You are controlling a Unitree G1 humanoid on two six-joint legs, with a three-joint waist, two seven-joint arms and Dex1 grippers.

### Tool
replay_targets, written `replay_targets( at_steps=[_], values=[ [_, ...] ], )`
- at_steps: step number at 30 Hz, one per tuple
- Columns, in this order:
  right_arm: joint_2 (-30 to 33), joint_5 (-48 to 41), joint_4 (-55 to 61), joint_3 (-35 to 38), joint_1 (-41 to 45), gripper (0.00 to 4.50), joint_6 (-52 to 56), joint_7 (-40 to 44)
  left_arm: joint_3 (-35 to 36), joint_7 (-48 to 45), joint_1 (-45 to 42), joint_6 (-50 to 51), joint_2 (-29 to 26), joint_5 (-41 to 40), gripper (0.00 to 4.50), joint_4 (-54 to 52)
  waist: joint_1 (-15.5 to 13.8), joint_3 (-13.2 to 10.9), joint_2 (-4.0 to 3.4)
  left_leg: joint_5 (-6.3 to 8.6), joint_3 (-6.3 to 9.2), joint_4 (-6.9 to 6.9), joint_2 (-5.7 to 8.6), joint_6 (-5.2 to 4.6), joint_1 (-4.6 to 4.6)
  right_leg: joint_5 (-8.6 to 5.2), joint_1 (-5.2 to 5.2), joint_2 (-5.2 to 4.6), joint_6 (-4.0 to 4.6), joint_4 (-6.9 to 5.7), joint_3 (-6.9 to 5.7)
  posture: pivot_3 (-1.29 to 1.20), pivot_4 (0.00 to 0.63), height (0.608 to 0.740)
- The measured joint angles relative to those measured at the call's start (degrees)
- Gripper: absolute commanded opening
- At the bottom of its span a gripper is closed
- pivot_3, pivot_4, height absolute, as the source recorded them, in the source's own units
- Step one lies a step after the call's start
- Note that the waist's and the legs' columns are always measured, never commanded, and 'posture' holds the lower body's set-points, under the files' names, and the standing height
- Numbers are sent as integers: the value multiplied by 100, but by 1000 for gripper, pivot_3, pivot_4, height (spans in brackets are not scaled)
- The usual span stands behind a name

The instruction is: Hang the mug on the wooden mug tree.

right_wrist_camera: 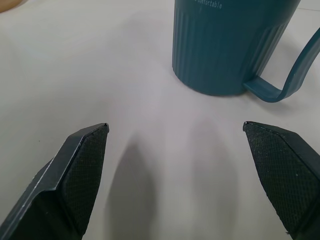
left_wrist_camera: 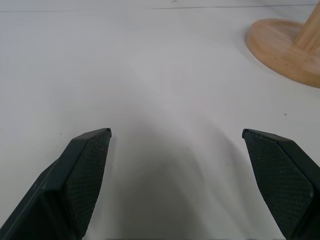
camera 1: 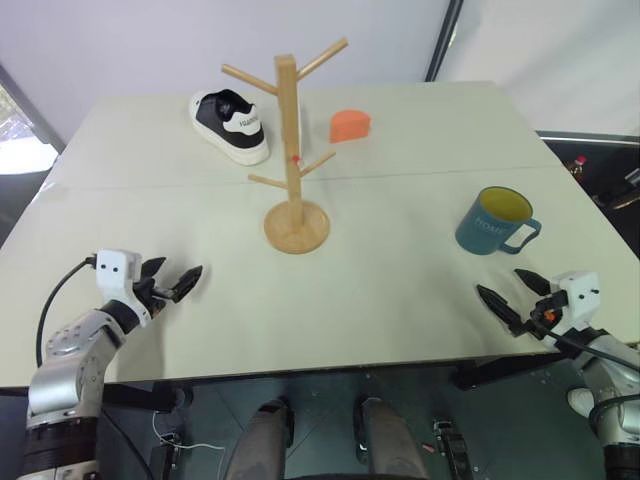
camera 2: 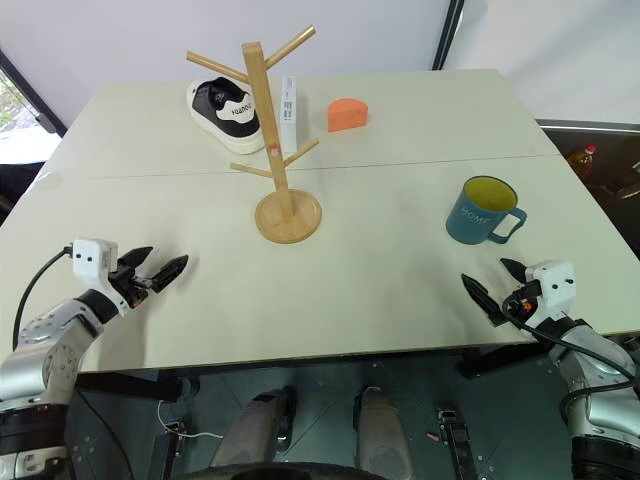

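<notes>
Standing upright near the table's (camera 1: 400, 330) right edge, the mug (camera 1: 492, 221)

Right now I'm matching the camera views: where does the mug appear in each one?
Left eye view: the mug stands right of centre on the table.
Right eye view: right of centre, upright.
Left wrist view: not in it.
Right wrist view: top, ahead of the open right claw.
Shared landmark: the wooden mug tree.

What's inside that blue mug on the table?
The mug stands upright and its yellow inside looks empty as far down as the head views show. The near wall covers part of the bottom, so that part cannot be seen.
</notes>
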State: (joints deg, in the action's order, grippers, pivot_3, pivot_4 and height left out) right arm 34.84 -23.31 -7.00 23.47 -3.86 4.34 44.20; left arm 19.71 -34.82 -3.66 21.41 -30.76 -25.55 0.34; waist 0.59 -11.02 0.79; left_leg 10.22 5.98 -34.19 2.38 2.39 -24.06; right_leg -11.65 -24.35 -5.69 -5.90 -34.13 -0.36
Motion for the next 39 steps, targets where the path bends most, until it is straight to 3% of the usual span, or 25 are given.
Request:
replay_targets(
  at_steps=[11, 18, 23, 35, 39],
  values=[
    [0, -2, 0, -2, 35, 4471, -53, -123, -30, -2, -14, -37, 198, -166, 4500, -48, 0, 0, 0, -1, 0, -1, 0, -1, 0, 0, 0, 1, 0, -1, 0, 0, 150, 740],
    [-7, 0, 1, 0, 16, 4471, -85, -327, -366, -277, 102, -76, 409, -316, 4500, -770, -1, 0, 0, -1, -6, -2, 0, -1, 0, 5, 1, 1, 8, -1, 4, 0, 150, 740],
    [-137, 2, 58, 4, -49, 4471, -98, -547, -861, -606, -16, -32, 451, -401, 4500, -1160, -3, 1, -1, -1, -10, -5, -4, -2, 2, 5, 3, 5, 8, -1, 4, 0, 150, 740],
    [-1001, 456, 106, 73, 336, 4471, -477, -2376, -3019, -1285, -788, 163, 633, -92, 4500, -2213, 8, 4, -6, -3, -38, -9, -3, -4, 10, 7, 4, 12, 10, -5, 17, 0, 150, 740],
    [-1042, 681, -100, 157, 589, 4471, -645, -2877, -3252, -1355, -891, 53, 625, 141, 4500, -2215, 8, 4, -8, -3, -49, -8, -8, -4, 17, 8, 4, 16, 11, -8, 20, 0, 150, 740]
  ],
)
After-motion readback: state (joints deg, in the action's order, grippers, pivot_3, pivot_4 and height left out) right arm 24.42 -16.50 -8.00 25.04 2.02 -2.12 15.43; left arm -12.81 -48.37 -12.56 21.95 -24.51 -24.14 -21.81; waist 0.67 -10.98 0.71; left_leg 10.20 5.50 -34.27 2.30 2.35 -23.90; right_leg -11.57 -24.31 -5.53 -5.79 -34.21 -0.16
